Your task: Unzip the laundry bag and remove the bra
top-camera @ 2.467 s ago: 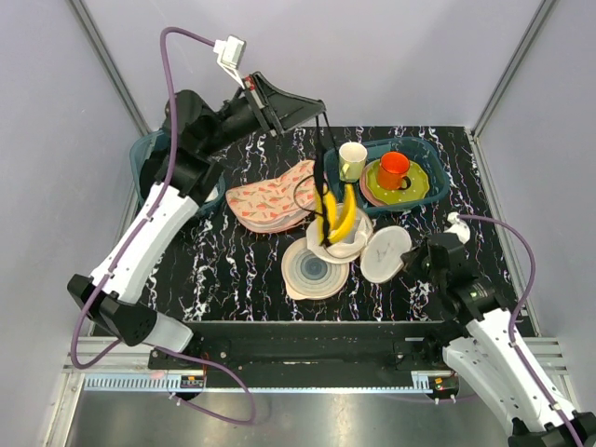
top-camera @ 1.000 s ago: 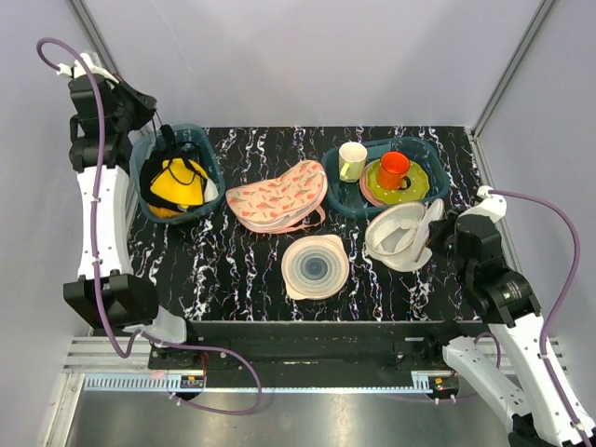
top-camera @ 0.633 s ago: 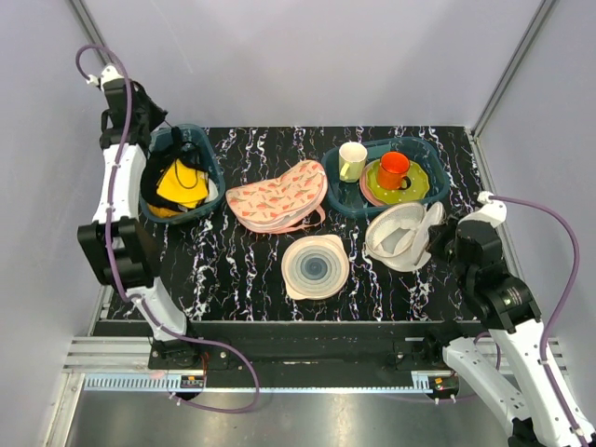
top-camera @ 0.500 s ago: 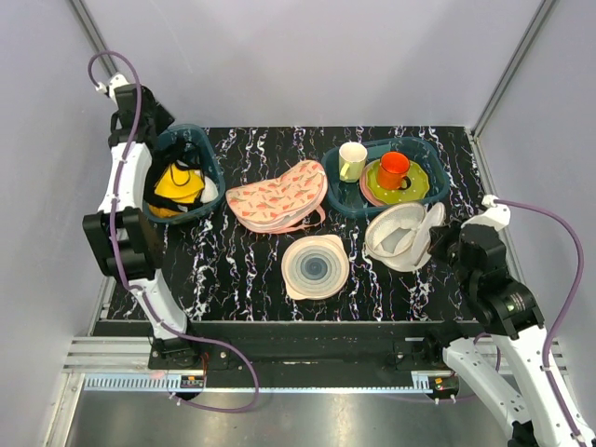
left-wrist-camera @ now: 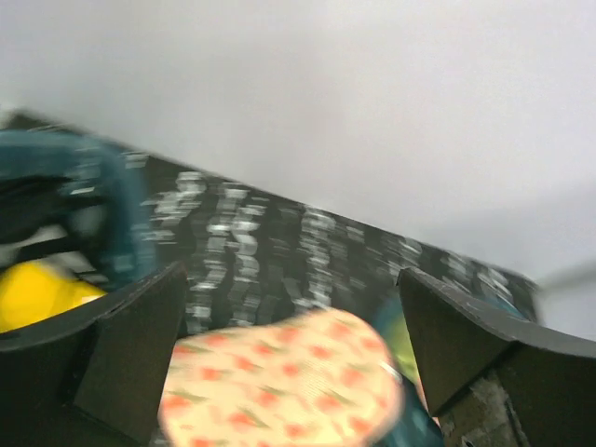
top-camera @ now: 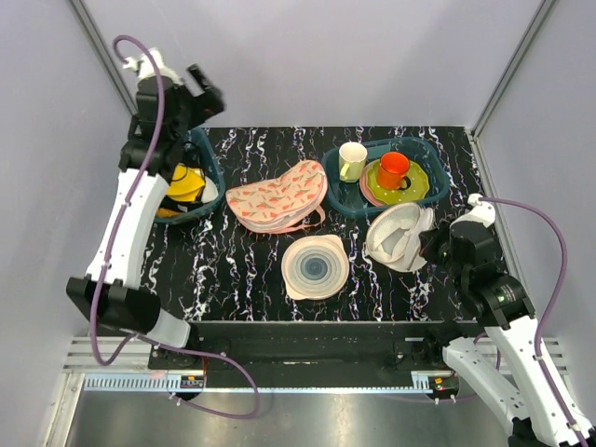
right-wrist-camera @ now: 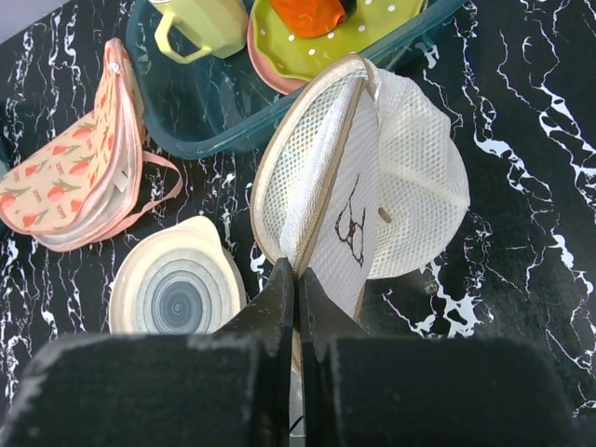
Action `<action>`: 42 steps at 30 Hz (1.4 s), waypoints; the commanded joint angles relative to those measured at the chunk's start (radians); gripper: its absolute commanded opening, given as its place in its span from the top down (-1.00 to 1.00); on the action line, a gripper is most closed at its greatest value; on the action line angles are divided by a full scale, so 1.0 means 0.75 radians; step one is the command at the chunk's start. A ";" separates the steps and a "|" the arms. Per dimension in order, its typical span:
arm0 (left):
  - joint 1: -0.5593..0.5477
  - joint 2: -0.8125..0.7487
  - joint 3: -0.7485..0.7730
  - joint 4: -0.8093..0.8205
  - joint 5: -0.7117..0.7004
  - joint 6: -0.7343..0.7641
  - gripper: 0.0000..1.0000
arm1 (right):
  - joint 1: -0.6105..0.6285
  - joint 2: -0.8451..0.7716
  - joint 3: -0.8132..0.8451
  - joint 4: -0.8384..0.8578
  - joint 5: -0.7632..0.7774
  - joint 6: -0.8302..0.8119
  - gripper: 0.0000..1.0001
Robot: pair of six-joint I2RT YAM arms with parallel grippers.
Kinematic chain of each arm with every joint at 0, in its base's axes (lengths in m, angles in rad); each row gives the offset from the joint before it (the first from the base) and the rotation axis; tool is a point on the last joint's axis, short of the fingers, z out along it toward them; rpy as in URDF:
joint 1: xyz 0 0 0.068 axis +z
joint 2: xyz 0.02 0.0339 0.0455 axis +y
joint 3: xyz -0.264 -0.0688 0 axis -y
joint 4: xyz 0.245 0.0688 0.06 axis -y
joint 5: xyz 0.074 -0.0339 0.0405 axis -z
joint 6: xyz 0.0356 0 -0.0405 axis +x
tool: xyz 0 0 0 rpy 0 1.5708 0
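While the black table (top-camera: 242, 270) carries a teal bin (top-camera: 212, 168) at its far left, the laundry bag (right-wrist-camera: 372, 186) is stood on edge near the right side. As it is light, soft mesh with a stiffer rim, it is best taken by that rim, where it is pinched by the fully closed right gripper (right-wrist-camera: 296, 279). The bra (top-camera: 183, 183), limp and thin, is lying in the bin, apparently released, though the wrist view is blurred. The left gripper (left-wrist-camera: 289, 354) is spread wide and empty. A second ago it was closed low over the bin; now it is raised.
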 commanded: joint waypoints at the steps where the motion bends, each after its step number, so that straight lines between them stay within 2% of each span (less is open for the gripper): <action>1: -0.247 -0.054 0.024 -0.080 0.319 0.001 -0.98 | 0.008 0.012 0.077 0.004 -0.010 -0.056 1.00; 4: -0.382 -0.071 -0.108 -0.050 0.373 0.000 -0.98 | 0.006 -0.010 0.112 -0.151 0.123 0.001 1.00; 6: -0.417 -0.085 -0.229 -0.044 0.385 0.002 -0.98 | 0.008 -0.057 0.122 -0.223 0.176 0.048 1.00; 9: -0.438 -0.087 -0.368 0.030 0.554 -0.085 -0.98 | 0.008 -0.117 0.129 -0.199 0.194 0.028 1.00; 12: -0.513 -0.077 -0.448 0.089 0.588 -0.106 -0.98 | 0.008 -0.105 0.143 -0.193 0.278 -0.005 1.00; 15: -0.577 -0.067 -0.487 0.136 0.627 -0.136 -0.98 | 0.008 -0.060 0.190 -0.174 0.338 -0.056 1.00; 18: -0.579 -0.059 -0.559 0.265 0.808 -0.210 -0.98 | 0.008 0.010 0.257 -0.128 0.397 -0.124 1.00; 20: -0.579 -0.061 -0.557 0.265 0.868 -0.214 -0.98 | 0.008 0.030 0.290 -0.074 0.419 -0.173 1.00; 23: -0.577 -0.126 -0.563 0.198 0.817 -0.170 -0.98 | 0.008 0.037 0.331 -0.056 0.489 -0.230 1.00; 26: -0.579 -0.177 -0.577 0.122 0.689 -0.120 -0.98 | 0.008 0.037 0.370 -0.019 0.491 -0.312 1.00; 32: -0.571 -0.181 -0.579 0.042 0.619 -0.071 -0.98 | 0.008 0.082 0.403 -0.017 0.573 -0.343 1.00; 36: -0.514 -0.220 -0.593 -0.013 0.574 -0.059 -0.98 | 0.008 0.069 0.403 -0.015 0.626 -0.363 1.00; 39: -0.481 -0.267 -0.646 0.014 0.578 -0.071 -0.98 | 0.008 0.065 0.380 -0.023 0.567 -0.337 1.00; 42: -0.475 -0.283 -0.663 0.020 0.586 -0.081 -0.98 | 0.008 0.053 0.364 -0.015 0.418 -0.324 1.00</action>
